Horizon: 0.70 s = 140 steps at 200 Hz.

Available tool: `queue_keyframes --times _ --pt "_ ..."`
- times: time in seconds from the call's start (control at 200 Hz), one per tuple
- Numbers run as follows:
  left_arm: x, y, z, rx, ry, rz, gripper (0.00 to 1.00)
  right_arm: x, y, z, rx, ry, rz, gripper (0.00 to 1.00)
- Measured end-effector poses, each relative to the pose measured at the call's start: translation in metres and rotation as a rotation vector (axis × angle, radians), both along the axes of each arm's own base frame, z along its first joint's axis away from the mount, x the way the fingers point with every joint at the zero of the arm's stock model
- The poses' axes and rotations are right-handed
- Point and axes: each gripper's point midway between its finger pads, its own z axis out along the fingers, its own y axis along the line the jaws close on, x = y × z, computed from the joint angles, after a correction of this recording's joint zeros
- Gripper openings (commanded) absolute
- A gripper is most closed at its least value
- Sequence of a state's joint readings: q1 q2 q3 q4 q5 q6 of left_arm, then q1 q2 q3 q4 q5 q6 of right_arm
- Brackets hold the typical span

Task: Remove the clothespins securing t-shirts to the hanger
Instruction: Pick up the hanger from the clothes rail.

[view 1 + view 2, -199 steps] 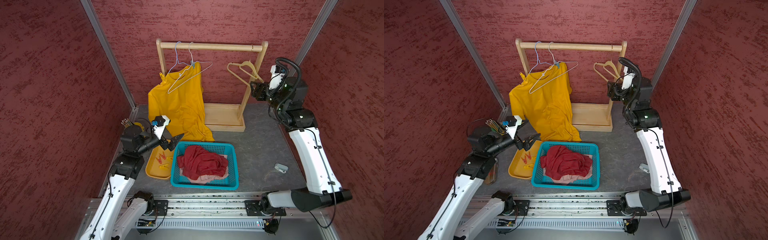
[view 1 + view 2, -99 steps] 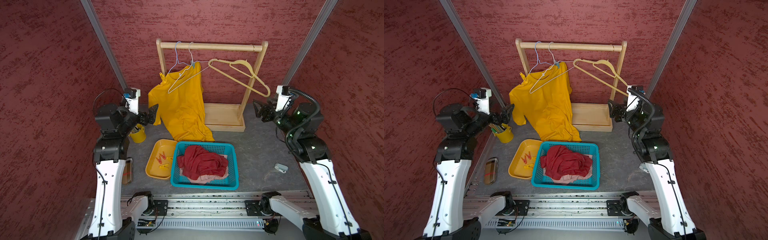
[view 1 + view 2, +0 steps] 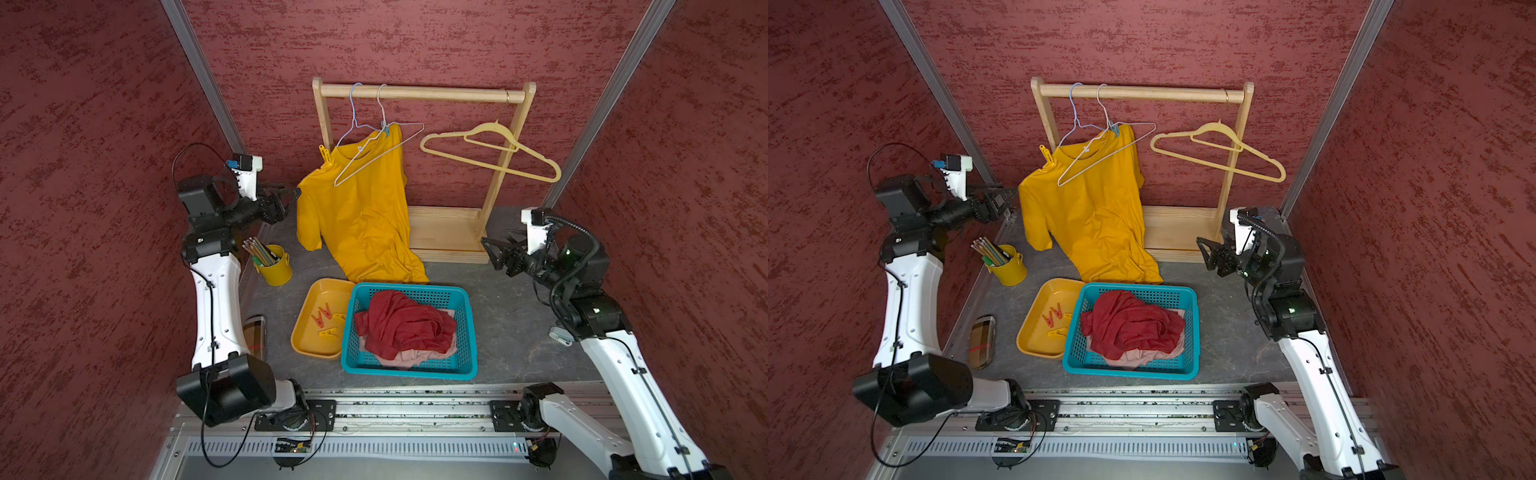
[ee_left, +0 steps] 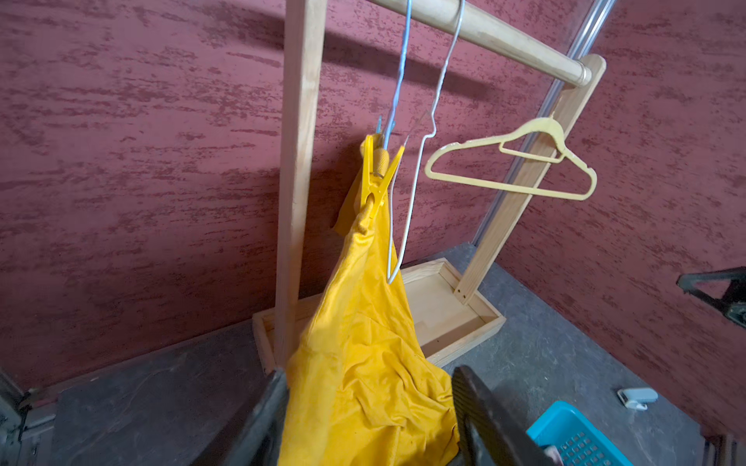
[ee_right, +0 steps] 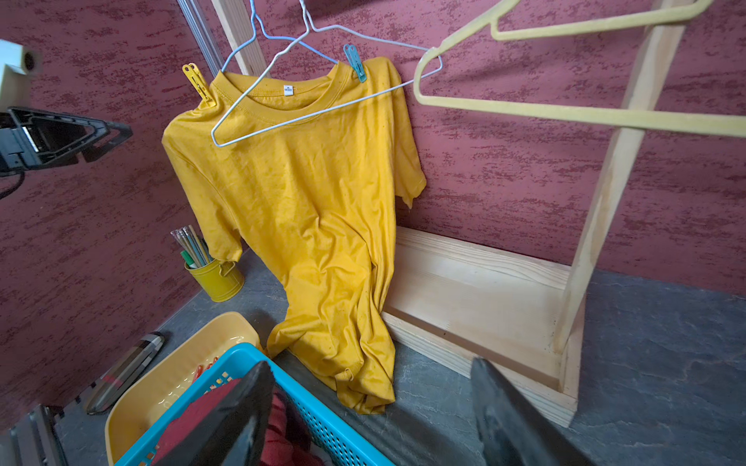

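Step in hand: unpegging the yellow t-shirt (image 3: 361, 216), hung under the wooden rack (image 3: 419, 94) rail. The yellow clothespin (image 3: 324, 154) stands beside the rack post, long axis near upright, handles up, jaws down on the shoulder. I judge the left gripper (image 3: 291, 195), partly parted and empty, must rise and squeeze those handles. The right gripper (image 3: 490, 251) hangs wide, empty, before the rack base

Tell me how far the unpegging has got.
Done: the dark red t-shirt and pale pink t-shirt lie in the turquoise basket; loose red clothespins sit in the yellow tray. In hand: nothing, left pincer and right pincer both open, empty. Remaining: the mustard yellow t-shirt hangs pinned by a yellow clothespin and a light blue clothespin.
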<state>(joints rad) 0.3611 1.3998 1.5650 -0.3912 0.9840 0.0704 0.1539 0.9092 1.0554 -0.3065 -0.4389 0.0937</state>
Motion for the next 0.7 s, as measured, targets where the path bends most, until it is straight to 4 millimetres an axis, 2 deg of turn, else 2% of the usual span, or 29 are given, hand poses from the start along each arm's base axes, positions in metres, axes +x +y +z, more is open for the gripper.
queue_keyframes --times 0.15,0.291,0.431,0.561,0.701 --pt "0.023 -0.02 0.001 0.066 -0.028 -0.107 0.61 0.002 0.004 -0.002 0.01 -0.011 0.019 0.79" --pt "0.042 -0.038 -0.013 0.124 -0.029 -0.173 0.58 0.008 0.006 -0.003 0.02 -0.01 0.03 0.79" --pt "0.062 -0.044 -0.037 0.172 -0.005 -0.172 0.37 0.013 0.007 -0.006 0.025 0.004 0.03 0.79" --pt "0.078 -0.045 -0.057 0.206 0.014 -0.164 0.4 0.014 0.007 -0.008 0.028 0.011 0.029 0.78" --pt "0.084 -0.047 -0.061 0.224 -0.002 -0.164 0.48 0.015 0.007 -0.006 0.034 0.004 0.028 0.79"
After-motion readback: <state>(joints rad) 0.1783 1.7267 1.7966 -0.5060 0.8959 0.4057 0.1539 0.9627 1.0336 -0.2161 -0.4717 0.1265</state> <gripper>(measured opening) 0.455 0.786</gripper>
